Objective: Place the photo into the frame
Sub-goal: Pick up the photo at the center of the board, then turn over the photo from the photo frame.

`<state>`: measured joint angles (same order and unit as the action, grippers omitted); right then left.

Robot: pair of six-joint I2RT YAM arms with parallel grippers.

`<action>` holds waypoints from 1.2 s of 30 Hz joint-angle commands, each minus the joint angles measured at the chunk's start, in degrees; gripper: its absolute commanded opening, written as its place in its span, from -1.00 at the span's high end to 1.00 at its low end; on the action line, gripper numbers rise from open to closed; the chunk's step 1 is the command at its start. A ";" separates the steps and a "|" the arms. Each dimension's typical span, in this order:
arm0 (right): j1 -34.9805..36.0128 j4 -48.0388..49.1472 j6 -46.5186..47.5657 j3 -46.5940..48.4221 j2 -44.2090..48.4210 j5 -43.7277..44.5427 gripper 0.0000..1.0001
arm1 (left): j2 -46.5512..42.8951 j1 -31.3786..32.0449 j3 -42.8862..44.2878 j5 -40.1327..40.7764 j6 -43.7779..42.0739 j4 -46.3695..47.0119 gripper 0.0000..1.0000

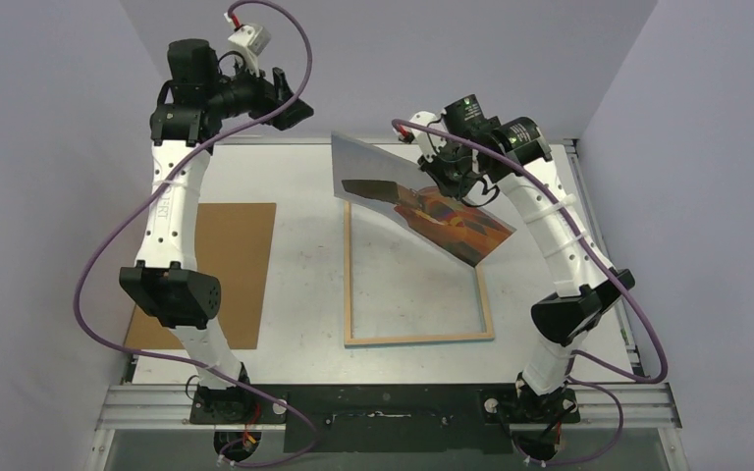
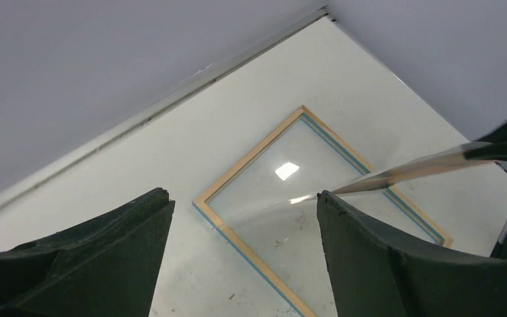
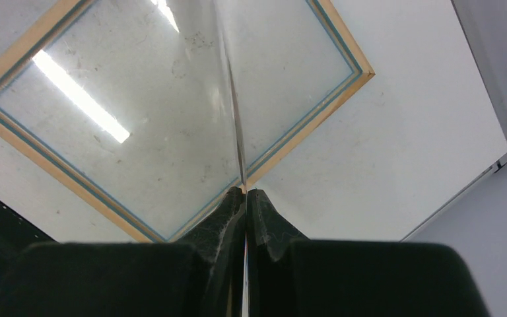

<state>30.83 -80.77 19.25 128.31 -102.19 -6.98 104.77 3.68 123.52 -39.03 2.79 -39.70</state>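
Item: the photo (image 1: 452, 224), a thin glossy rectangular print with orange and brown colour on its upper face and a grey sheen across its far left part; it is held off the table (image 1: 309, 294), tilted, over the far half of the frame (image 1: 417, 339). From the right wrist the photo (image 3: 237, 119) reads as a single flexing line, edge-on. Holder: right gripper (image 1: 432, 169), its black moulded fingers (image 3: 264, 218) pressed together on the photo's far right edge, pinching the sheet between them (image 3: 245, 193). Item: the frame, a slim rectangle lying flat at centre right of the table, its light wood-coloured side up, with a narrow blue line inside the rim (image 3: 304, 129); its clear pane is smudged and reflects overhead lights (image 2: 247, 156). Left gripper (image 1: 290, 103): raised left of centre, close to the photo, claws spread wide and holding nothing (image 2: 244, 198); the photo's corner (image 2: 403, 172) shows just beside its right finger in the left wrist view. Item: backing board (image 1: 206, 275), a plain brown matte rectangle lying flat on the left of the table, partly under the left arm. Surface: a pale, smooth, matte table.
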 commanded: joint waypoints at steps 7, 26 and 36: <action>0.37 4.54 12.15 -1.22 4.00 -5.13 1.00 | -1.77 0.53 4.92 -33.41 -10.61 -4.31 -0.58; 0.00 -5.36 14.93 6.31 -1.70 -11.05 1.00 | -7.40 3.78 -9.09 -37.65 -27.43 -14.32 -0.60; -0.51 -6.84 16.54 7.90 -1.45 -15.90 1.00 | -8.18 3.87 -14.82 -40.34 -41.49 -18.87 -0.13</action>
<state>30.72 -87.18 34.28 134.08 -104.68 -19.75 98.80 7.33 109.84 -76.09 -31.48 -56.58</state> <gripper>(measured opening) 0.026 0.628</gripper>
